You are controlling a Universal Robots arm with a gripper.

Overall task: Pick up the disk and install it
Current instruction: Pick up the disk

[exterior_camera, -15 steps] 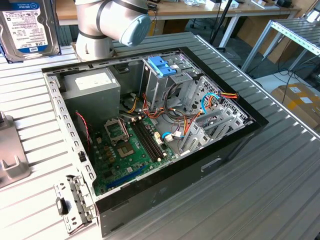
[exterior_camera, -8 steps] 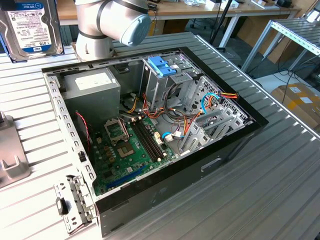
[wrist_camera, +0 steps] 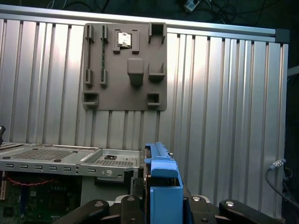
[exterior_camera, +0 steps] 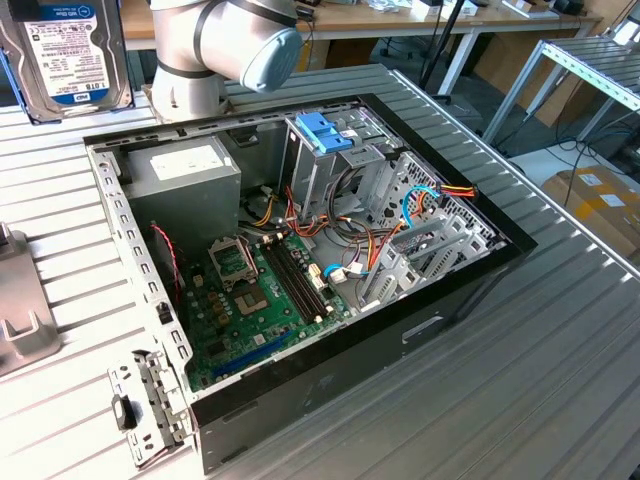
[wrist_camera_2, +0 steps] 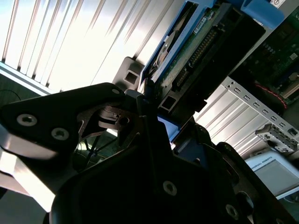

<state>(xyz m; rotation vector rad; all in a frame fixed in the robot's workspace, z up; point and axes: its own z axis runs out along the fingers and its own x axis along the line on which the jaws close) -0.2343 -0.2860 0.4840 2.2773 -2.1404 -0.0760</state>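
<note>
At the exterior view's upper left, the disk (exterior_camera: 70, 55) hangs label-out over the ribbed metal table (exterior_camera: 540, 380), apart from the open computer case (exterior_camera: 330, 385); in the second wrist view the gripper (wrist_camera_2: 159, 107) pinches the disk's end

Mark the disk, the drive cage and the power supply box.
disk (exterior_camera: 65, 52): exterior view, on its white label.
drive cage (exterior_camera: 323, 132): exterior view, on its blue plastic top.
power supply box (exterior_camera: 186, 161): exterior view, on its white sticker.
</note>
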